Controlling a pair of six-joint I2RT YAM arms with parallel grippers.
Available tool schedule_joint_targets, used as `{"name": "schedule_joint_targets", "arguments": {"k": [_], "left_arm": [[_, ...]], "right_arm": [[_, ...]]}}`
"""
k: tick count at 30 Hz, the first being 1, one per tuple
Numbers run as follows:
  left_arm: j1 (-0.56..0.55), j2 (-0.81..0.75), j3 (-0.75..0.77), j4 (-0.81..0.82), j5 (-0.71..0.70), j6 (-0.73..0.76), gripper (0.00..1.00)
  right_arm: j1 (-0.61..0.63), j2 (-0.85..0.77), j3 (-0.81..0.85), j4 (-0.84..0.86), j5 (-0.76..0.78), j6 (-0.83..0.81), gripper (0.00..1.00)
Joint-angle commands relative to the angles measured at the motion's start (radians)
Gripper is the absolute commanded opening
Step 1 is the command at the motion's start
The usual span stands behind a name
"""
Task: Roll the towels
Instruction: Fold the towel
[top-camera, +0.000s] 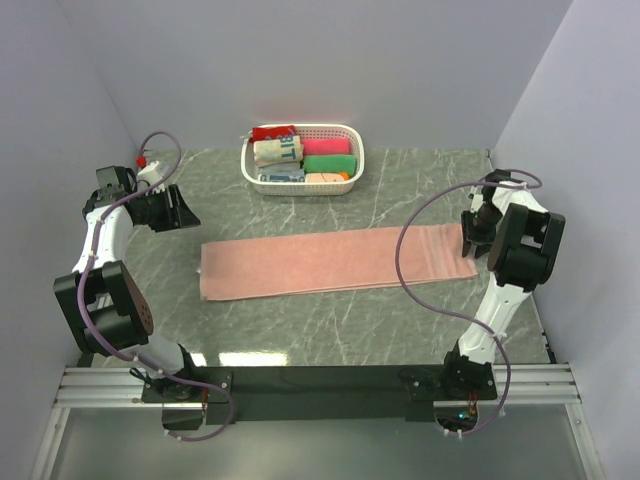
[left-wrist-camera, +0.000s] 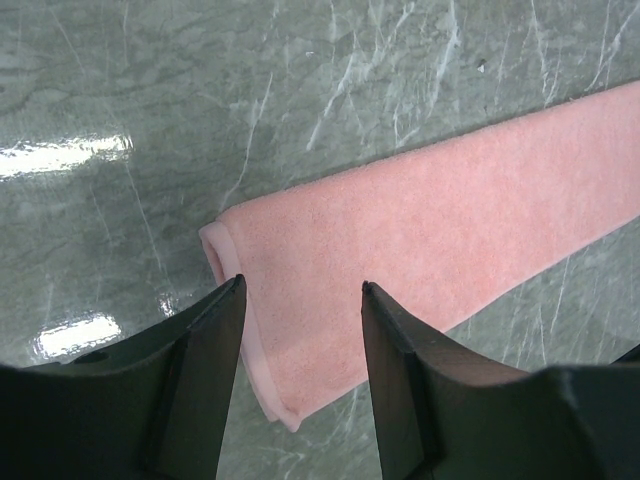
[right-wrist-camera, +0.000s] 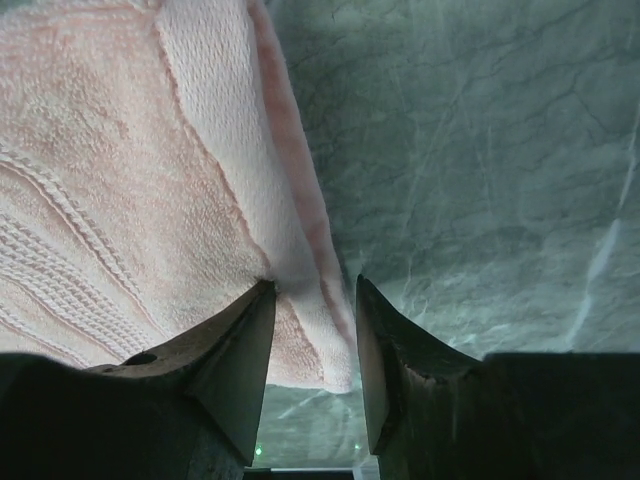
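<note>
Towel (top-camera: 335, 262) flat on worktop (top-camera: 400, 180), near side of basket (top-camera: 300, 160), long axis left-right. Right end effector (right-wrist-camera: 312, 285) jaws apart, straddling right-end hem, nothing clamped. Left end effector (left-wrist-camera: 302, 285) spread, empty, above the other end. Right is closer.

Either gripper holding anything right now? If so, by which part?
Nothing is held. The right gripper has its jaws apart astride the right-end hem of the towel, which lies flat. The left gripper is open, off the cloth near its left end.

Pink terry towel (top-camera: 335, 262), folded into a long strip, lies flat and unrolled across mid surface (top-camera: 300, 325), ribbed band at right end.
</note>
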Motion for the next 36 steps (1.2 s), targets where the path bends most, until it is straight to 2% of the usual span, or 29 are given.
{"name": "schedule_joint_targets", "arguments": {"k": [1, 5, 13, 14, 15, 16, 23, 27, 31, 36], "left_arm": [[0.003, -0.009, 0.03, 0.012, 0.011, 0.029, 0.55], [0.002, -0.005, 0.03, 0.018, 0.01, 0.026, 0.55], [0.005, 0.014, 0.064, 0.035, -0.001, 0.001, 0.55], [0.008, 0.017, 0.066, 0.038, 0.003, 0.001, 0.55], [0.008, 0.021, 0.069, 0.039, 0.006, -0.005, 0.55], [0.009, 0.021, 0.07, 0.039, 0.01, -0.008, 0.55], [0.011, 0.005, 0.063, 0.024, 0.022, 0.014, 0.55], [0.012, -0.002, 0.058, 0.024, 0.025, 0.024, 0.55], [0.014, 0.001, 0.053, 0.029, 0.026, 0.021, 0.55], [0.014, 0.005, 0.053, 0.025, 0.026, 0.021, 0.55]], "right_arm": [[0.0, 0.014, -0.037, 0.008, -0.042, 0.022, 0.46], [0.007, 0.015, -0.083, 0.034, -0.013, 0.028, 0.42], [0.056, -0.02, -0.132, 0.062, 0.066, 0.022, 0.2], [0.055, -0.003, -0.121, 0.053, 0.059, 0.02, 0.15], [0.049, 0.003, -0.112, 0.038, 0.052, 0.017, 0.03], [0.043, 0.008, -0.094, 0.027, 0.046, 0.014, 0.0], [-0.029, -0.061, 0.083, -0.064, -0.011, -0.038, 0.0], [-0.023, -0.101, 0.176, -0.16, -0.115, -0.06, 0.0], [0.029, -0.144, 0.164, -0.205, -0.198, -0.049, 0.0], [0.165, -0.201, 0.101, -0.19, -0.259, -0.006, 0.0]]}}
